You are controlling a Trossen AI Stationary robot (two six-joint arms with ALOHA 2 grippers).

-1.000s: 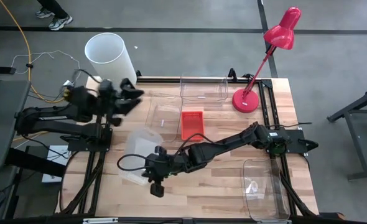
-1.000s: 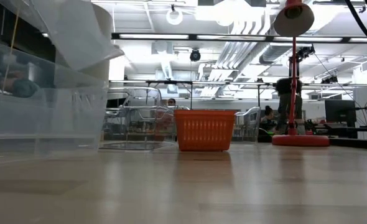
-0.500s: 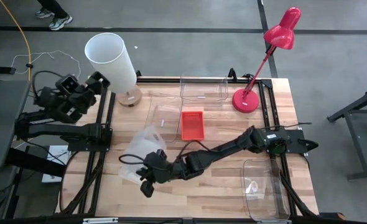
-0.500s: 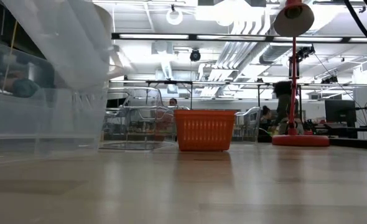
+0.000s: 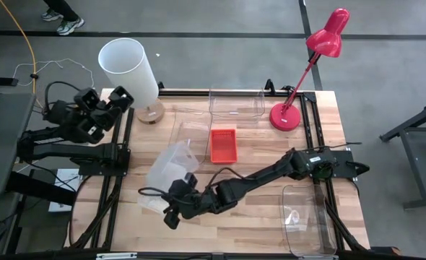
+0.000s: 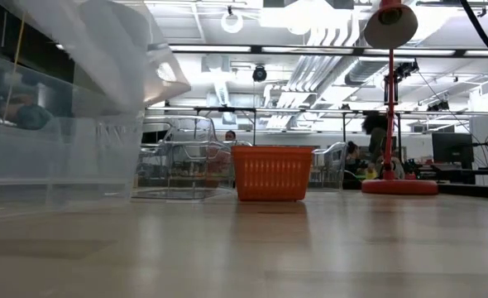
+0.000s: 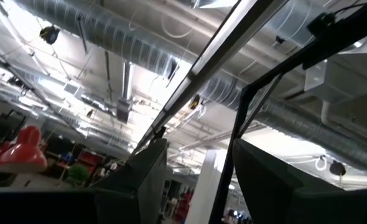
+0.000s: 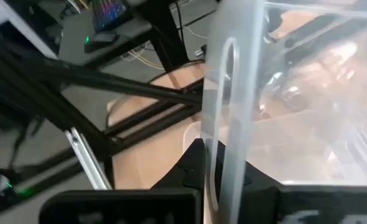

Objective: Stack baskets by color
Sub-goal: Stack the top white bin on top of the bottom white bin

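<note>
Clear, thin-walled plastic characterises the bin (image 5: 168, 167) now held tilted above the table's left-front area by the right gripper (image 5: 178, 208), whose two fingers (image 8: 196, 163) are closed tightly on one end wall just below the slot handle, the wall passing between them edge-on in the right wrist view. Held by a single wall, such a bin probably flexes and swings about the pinch point; it looks light, smooth and likely slippery, so a grip at the rim beside the handle slot, where the plastic is stiffened, appears the soundest hold. Another clear bin (image 5: 157, 201) lies on the table directly beneath the lifted one; further clear bins stand at the back edge (image 5: 236, 105), beside the orange basket (image 5: 189, 135), and at the right-front corner (image 5: 303, 217). The orange basket (image 5: 223, 144), a small mesh-walled container standing upright mid-table, appears stiffer and easier to pinch through its perforated wall or at its rim. The left gripper (image 5: 119, 101) waits off the table's left-rear corner, raised and pointing upward, its fingers (image 7: 137, 174) spread apart and holding nothing. A white lampshade (image 5: 130, 68) and a red desk lamp (image 5: 300, 79) stand at the back of the wooden table (image 5: 256, 231) and take no part in the stacking.
</note>
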